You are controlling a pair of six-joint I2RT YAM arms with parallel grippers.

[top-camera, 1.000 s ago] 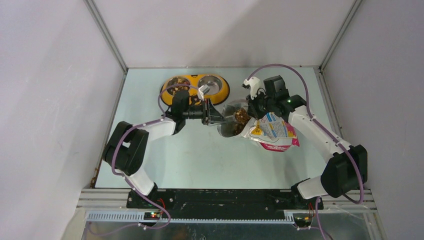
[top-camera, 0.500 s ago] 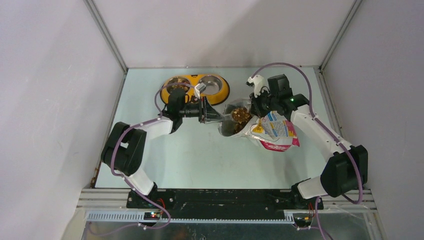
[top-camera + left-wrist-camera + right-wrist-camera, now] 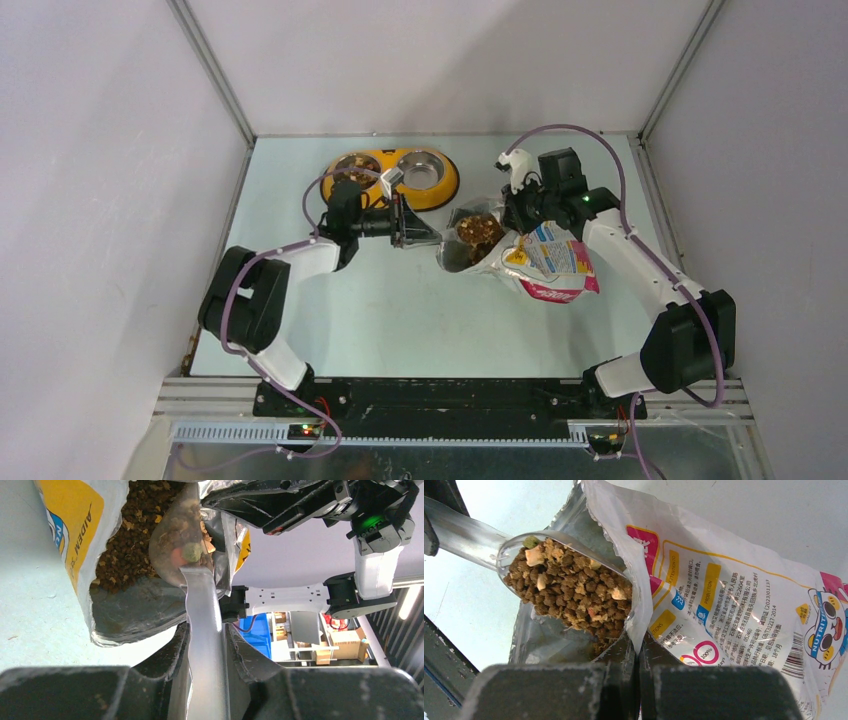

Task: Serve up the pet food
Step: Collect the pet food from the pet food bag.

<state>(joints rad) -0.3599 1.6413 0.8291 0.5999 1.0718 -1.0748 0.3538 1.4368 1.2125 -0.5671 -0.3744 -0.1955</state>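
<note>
The pet food (image 3: pixel 569 595) heaps brown in a translucent scoop (image 3: pixel 182 540) at the mouth of the glossy cat-print bag (image 3: pixel 545 262). More kibble (image 3: pixel 125 550) lies inside the bag (image 3: pixel 70 515). My left gripper (image 3: pixel 206 630) is shut on the scoop's handle, left of the bag in the top view (image 3: pixel 405 222). My right gripper (image 3: pixel 639 650) pinches the bag's upper rim (image 3: pixel 634 570) and holds the mouth open; the top view shows it above the bag (image 3: pixel 515 215). The heaped scoop (image 3: pixel 478 230) sits in the opening.
The yellow double-bowl feeder (image 3: pixel 392 160) stands at the back, behind my left gripper. Its left bowl (image 3: pixel 350 170) holds some kibble; its right bowl (image 3: pixel 422 170) shows bare steel. Walls close in the pale table (image 3: pixel 380 310) on three sides.
My left arm has drawn back slightly to the left, pulling the loaded scoop a little out of the bag's mouth. The right gripper and the bag have barely shifted.
</note>
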